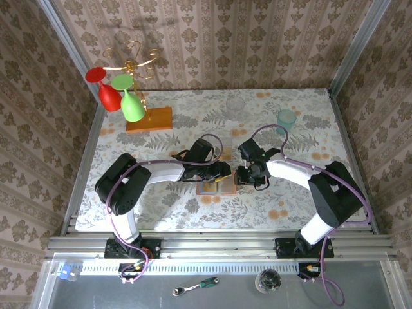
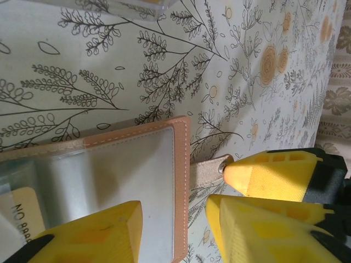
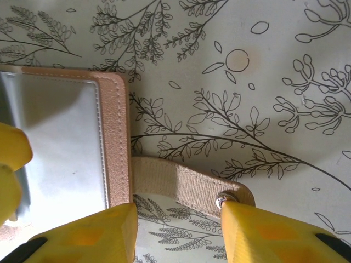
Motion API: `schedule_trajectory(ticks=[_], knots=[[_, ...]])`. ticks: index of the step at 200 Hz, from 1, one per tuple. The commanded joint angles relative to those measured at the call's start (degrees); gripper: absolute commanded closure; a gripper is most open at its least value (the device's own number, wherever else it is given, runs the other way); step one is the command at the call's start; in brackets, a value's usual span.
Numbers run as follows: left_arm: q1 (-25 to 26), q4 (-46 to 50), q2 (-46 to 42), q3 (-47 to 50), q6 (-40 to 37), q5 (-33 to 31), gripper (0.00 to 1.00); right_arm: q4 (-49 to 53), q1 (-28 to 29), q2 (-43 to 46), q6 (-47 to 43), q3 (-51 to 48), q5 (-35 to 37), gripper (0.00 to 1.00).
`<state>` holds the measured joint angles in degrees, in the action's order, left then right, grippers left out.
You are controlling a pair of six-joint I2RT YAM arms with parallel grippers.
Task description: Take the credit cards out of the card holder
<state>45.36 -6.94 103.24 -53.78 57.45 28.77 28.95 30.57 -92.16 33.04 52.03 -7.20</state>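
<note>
From the aluminium rail (image 1: 219, 243), the left arm (image 1: 161, 172) and the right arm (image 1: 293, 172) each begin with a black base bolted on it. Beyond the rail comes a bulky black joint housing, then a smooth white link that ends in black wrist parts. A thin purple cable (image 1: 114, 222) runs from the rail along each arm, and the left gripper (image 2: 174, 211) and the right gripper (image 3: 180, 211), farthest from the rail, carry bright yellow plastic fingers (image 3: 274, 233) with hollow moulded cells, on black mounts.

floral-cloth table (image 1: 290, 193): open card holder (image 1: 211, 188) centre, orange slab (image 1: 149, 120) back-left, teal cup (image 1: 286, 118) back-right.
</note>
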Motion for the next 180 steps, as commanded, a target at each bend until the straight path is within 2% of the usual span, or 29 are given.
schedule_trajectory(ticks=[1,39,180], knots=[[0.41,-0.82,0.82,-0.96,0.64,1.05,0.57,1.55,-0.24,-1.65,-0.86,1.35,2.47,0.52],[0.25,-1.05,0.59,-0.38,0.56,1.1,0.57,4.8,0.4,-4.39,-1.28,2.67,3.19,0.47],[-1.02,-2.61,-1.8,2.81,0.82,1.0,0.57,16.64,6.96,-17.65,-2.84,12.84,11.94,0.39]])
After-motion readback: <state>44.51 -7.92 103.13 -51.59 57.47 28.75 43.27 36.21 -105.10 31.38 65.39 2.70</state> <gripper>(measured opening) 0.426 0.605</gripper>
